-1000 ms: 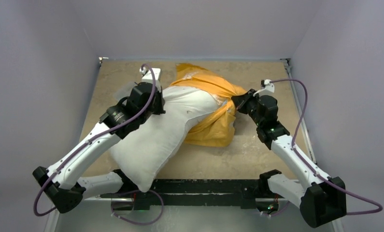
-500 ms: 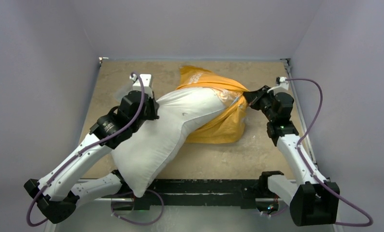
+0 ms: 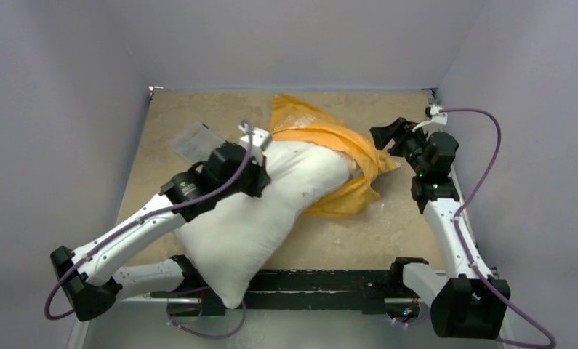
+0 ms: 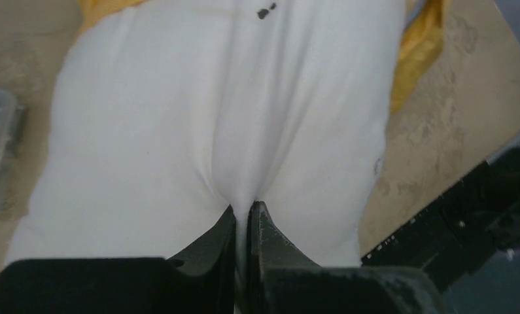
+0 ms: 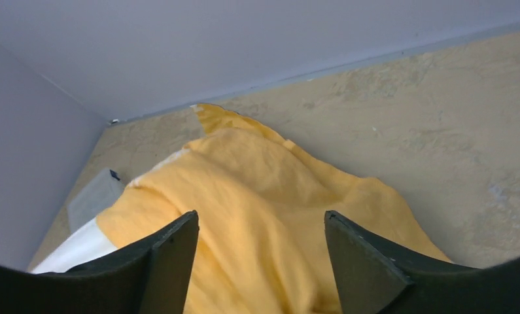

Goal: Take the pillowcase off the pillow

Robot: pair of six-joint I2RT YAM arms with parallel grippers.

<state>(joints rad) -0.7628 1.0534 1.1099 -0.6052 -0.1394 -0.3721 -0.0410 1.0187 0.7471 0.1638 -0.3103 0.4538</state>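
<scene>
The white pillow [image 3: 267, 211] lies slantwise across the table, its near corner hanging over the front edge. Its far end sits inside the orange-yellow pillowcase [image 3: 322, 134], which is bunched at the back middle. My left gripper [image 3: 262, 173] is shut on a pinched fold of the pillow [image 4: 178, 98]; the jaws meet on white cloth at the left gripper [image 4: 244, 210]. My right gripper [image 3: 384, 135] hovers open just right of the pillowcase's tip. In the right wrist view the right gripper [image 5: 260, 222] holds nothing, and the pillowcase [image 5: 263, 183] lies beneath.
A clear plastic box [image 3: 195, 139] lies on the table at the back left of the pillow. Purple walls close in the table on three sides. A black rail [image 3: 322, 280] runs along the near edge between the arm bases.
The right gripper has opened, let go of the pillowcase and drawn back to the right. The pillowcase has slumped. The left gripper has carried the pillow's fold rightwards, uncovering the plastic box.
</scene>
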